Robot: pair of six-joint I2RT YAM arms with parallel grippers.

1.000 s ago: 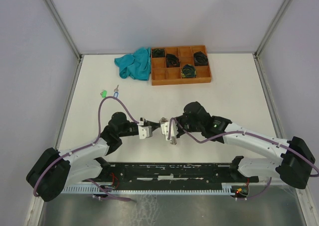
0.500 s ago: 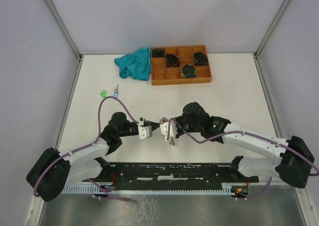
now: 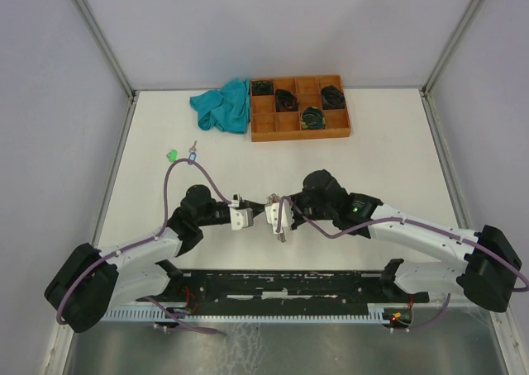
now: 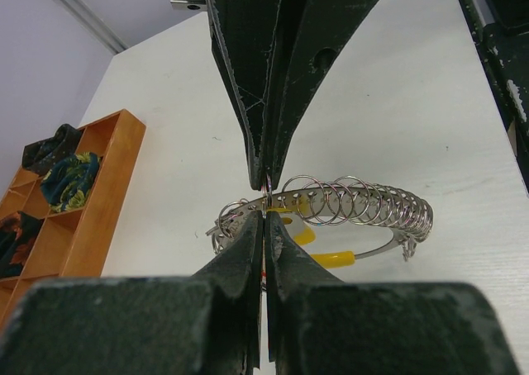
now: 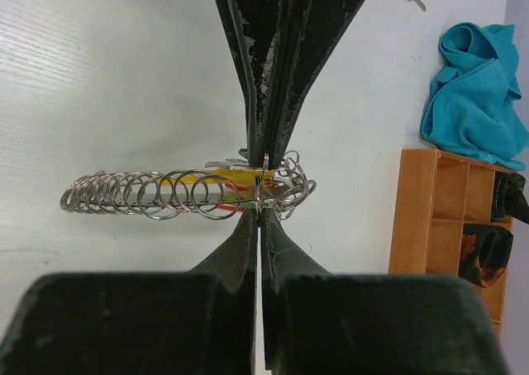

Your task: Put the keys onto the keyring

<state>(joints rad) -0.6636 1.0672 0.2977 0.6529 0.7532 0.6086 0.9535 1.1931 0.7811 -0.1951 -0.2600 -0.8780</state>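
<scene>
The keyring [image 4: 355,201] is a thin silvery band strung with several small wire rings and bearing a yellow segment [image 4: 339,258]. It hangs well above the table between the two grippers, which meet tip to tip at mid-table. My left gripper [image 4: 264,216] [image 3: 250,216] is shut on the band. My right gripper [image 5: 260,214] [image 3: 274,218] is shut on the keyring [image 5: 190,192] at the same spot, by an upright small ring. Yellow, red and green tags [image 5: 223,181] show behind the band. Two loose keys lie at far left, one green-tagged [image 3: 171,154], one blue-tagged [image 3: 193,152].
An orange-brown tray [image 3: 299,125] of dark patterned cloths stands at the back, with a teal cloth [image 3: 221,106] to its left. Both show in the right wrist view, tray [image 5: 417,218] and cloth [image 5: 479,45]. Metal rails edge the table on both sides.
The right gripper has stayed still. Both grippers stay shut on the keyring, and the loose keys have not moved.
</scene>
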